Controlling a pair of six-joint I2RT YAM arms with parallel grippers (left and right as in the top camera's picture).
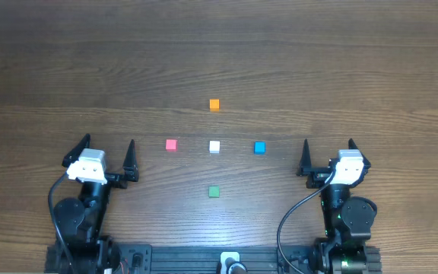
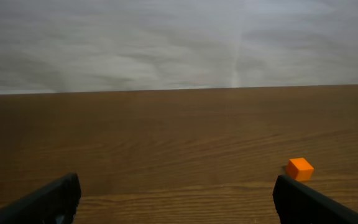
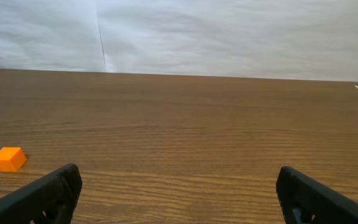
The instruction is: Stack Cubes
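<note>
Five cubes, one of each colour, all apart on the table [image 1: 356, 61]: orange cube [image 1: 214, 104] farthest, pink cube [image 1: 171, 144], white cube [image 1: 214, 147], blue cube [image 1: 259, 148] in a row, green cube [image 1: 214, 192] nearest the bases. Left gripper [image 1: 109, 144] and right gripper [image 1: 328, 144] both spread wide, flanking the cubes

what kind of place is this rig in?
Likely a robot test bench: wood-grain table, left gripper and right gripper both open, five small cubes laid out in a cross, plain white backdrop.

Soft, even light from above, table [image 1: 341, 53] mildly bright — faint short shadow beside orange cube [image 2: 299, 168]
</note>
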